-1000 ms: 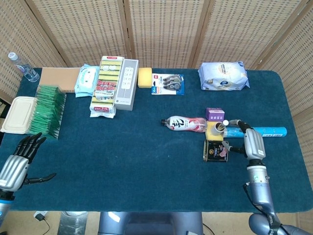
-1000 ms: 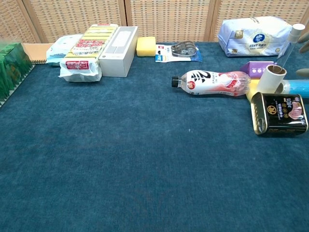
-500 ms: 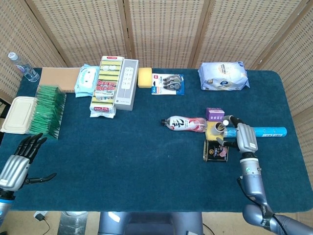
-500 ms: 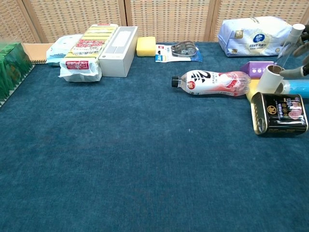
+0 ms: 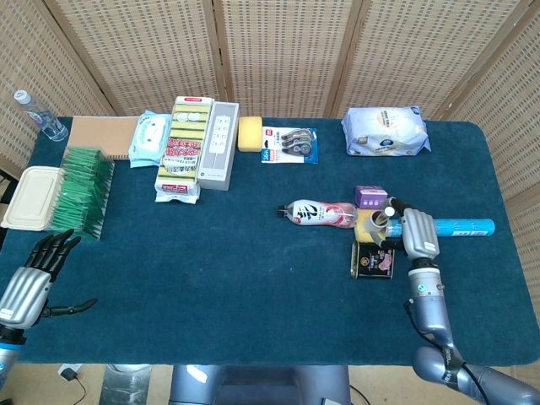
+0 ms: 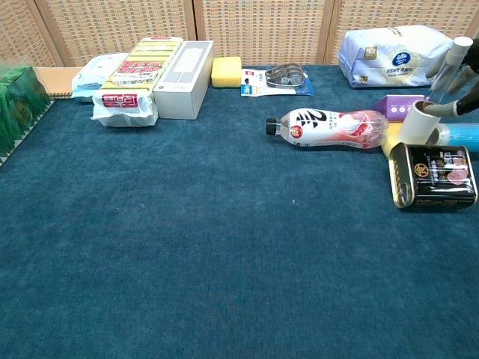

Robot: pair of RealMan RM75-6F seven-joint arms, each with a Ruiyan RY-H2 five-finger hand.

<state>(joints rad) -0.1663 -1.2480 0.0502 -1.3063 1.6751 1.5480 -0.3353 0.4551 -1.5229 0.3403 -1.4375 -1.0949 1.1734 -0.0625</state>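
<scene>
While right hand fingers touch it, upright paper roll, axis vertical

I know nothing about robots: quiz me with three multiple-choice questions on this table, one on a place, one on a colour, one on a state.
1. Where is the robot's right hand?
A. by the dark tin
B. by the green packets
C. over the white box

2. What colour is the table cover?
A. red
B. dark blue
C. grey

3. How does the drink bottle stand?
A. upright
B. lying on its side
C. upside down

Answers: 1 A, it sits beside the dark tin. 2 B, the cloth is dark blue throughout. 3 B, the bottle lies flat, cap pointing left.
</scene>
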